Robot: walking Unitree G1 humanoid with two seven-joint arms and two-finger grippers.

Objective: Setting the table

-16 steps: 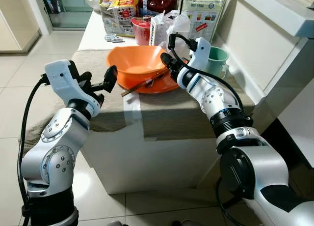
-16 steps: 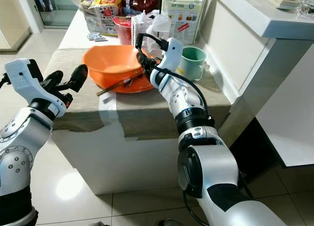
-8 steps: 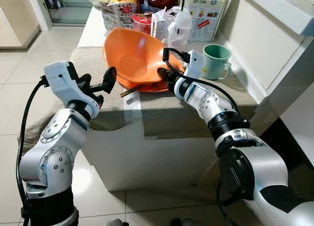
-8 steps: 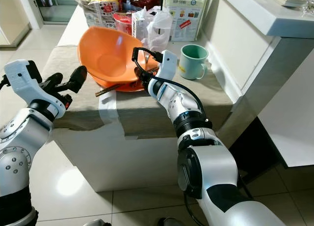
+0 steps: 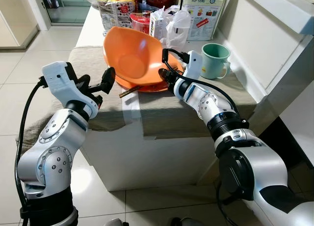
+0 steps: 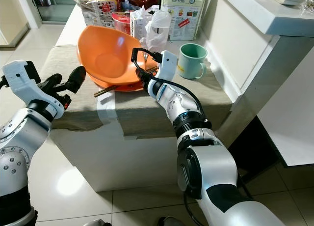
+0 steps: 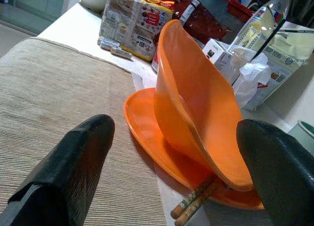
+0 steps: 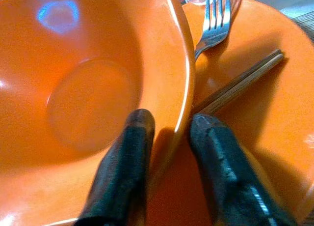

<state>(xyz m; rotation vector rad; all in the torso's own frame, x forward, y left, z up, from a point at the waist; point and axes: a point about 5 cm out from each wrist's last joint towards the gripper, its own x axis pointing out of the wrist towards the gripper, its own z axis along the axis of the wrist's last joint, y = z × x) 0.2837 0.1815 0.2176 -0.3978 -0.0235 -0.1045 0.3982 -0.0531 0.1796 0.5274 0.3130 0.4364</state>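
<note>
At the left of the head views, a little above mid-height, the left pincer (image 5: 100, 83) hangs off the near edge of the counter (image 5: 167, 115) with its two fingers spread apart and nothing between them, aimed toward the dishes but touching none. Further in, at mid-frame, the right pincer (image 8: 169, 152) is clamped on the rim of the orange bowl (image 5: 132, 56), one finger inside and one outside, and the bowl stands tipped steeply on its edge over the orange plate (image 7: 147, 137) beneath it. The grip covers just a short stretch of smooth rim, so the likeliest failure, as I judge it, is the bowl twisting or slipping out and dropping back onto the plate. A pair of chopsticks (image 5: 131, 90) pokes out from under the bowl over the plate's near edge, and a fork (image 8: 216, 19) lies on the plate beside them; a falling or dragged bowl could knock these off toward the floor. Just right of the plate stands a green mug (image 5: 216, 60), and toward the top of the frame sit a carton (image 5: 158, 25), snack bags (image 5: 114, 7) and other packages, close enough that a wide swing of the tilted bowl could topple something.
</note>
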